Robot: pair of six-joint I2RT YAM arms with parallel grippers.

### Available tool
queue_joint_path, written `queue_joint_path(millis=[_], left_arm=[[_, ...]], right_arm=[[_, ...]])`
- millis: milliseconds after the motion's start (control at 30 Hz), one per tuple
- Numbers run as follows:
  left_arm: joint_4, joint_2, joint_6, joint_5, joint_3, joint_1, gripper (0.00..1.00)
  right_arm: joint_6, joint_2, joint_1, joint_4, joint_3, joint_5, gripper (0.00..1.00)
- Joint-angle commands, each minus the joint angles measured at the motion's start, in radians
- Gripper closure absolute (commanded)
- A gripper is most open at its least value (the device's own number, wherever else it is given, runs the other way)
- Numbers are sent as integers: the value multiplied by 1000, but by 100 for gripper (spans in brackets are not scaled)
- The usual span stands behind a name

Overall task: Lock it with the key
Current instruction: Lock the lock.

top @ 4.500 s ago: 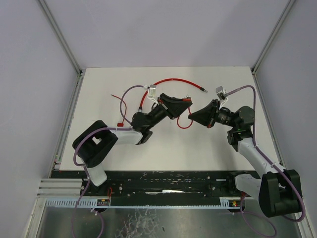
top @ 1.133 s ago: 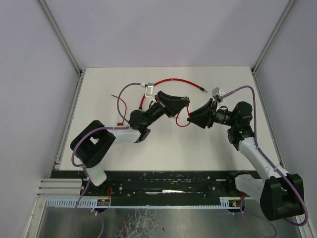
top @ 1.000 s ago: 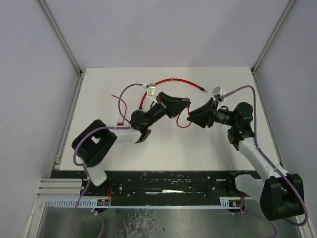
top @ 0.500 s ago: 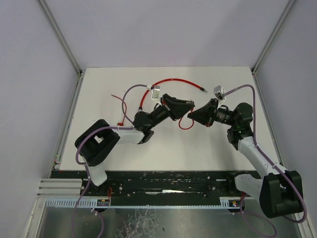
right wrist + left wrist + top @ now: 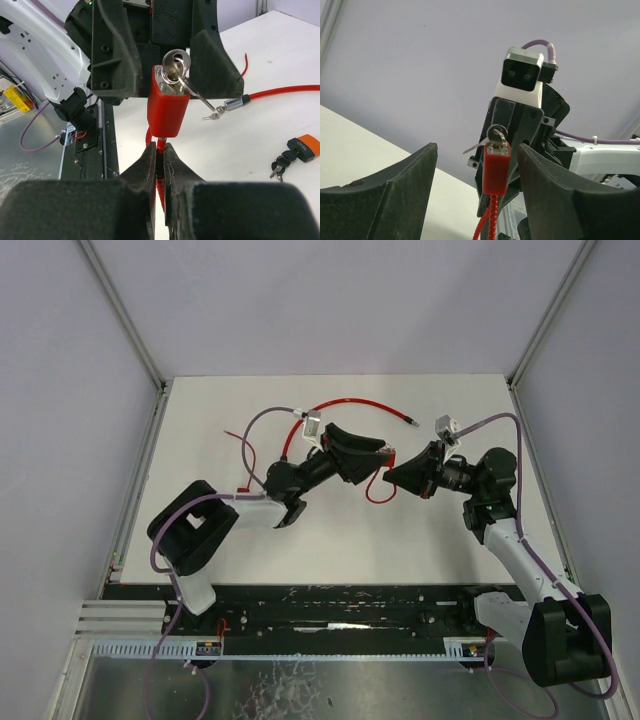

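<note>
One red block-shaped padlock (image 5: 168, 107) is sharing the scene with one glossy red cable (image 5: 345, 403), and what is looking like two silver keys (image 5: 176, 64) are hanging on a single ring at the padlock's top. One thin red wire (image 5: 245, 65) and one orange-tagged bunch of dark keys (image 5: 295, 149), its number unclear, are lying on the white table (image 5: 200, 420). Two white-and-black robot arms, left (image 5: 250, 508) and right (image 5: 515, 545), are working from the near edge.

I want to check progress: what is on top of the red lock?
A key sits in the top face of the lock, a second key hanging from its ring. Its blade is hidden inside the lock.
</note>
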Motion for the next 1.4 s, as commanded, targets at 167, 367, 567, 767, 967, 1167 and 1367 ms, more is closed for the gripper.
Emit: queue_joint_path(millis=[167, 367, 567, 767, 967, 1167, 1367], left_arm=[[-156, -95, 111, 97, -3, 37, 41], [-263, -96, 143, 200, 48, 37, 47], [-280, -74, 131, 250, 80, 37, 58], [-286, -62, 133, 293, 99, 37, 67], [-277, -45, 118, 348, 123, 38, 99], [-136, -35, 58, 330, 91, 39, 100], [66, 18, -85, 277, 79, 46, 100]], right_arm=[[-127, -22, -4, -98, 85, -53, 100], [-164, -21, -5, -142, 94, -54, 100], [-198, -16, -4, -181, 102, -53, 100], [-255, -19, -4, -244, 116, -58, 100], [-321, -24, -4, -317, 133, -65, 100], [-330, -23, -4, -333, 133, -74, 88], [-307, -21, -4, -322, 127, -76, 68]])
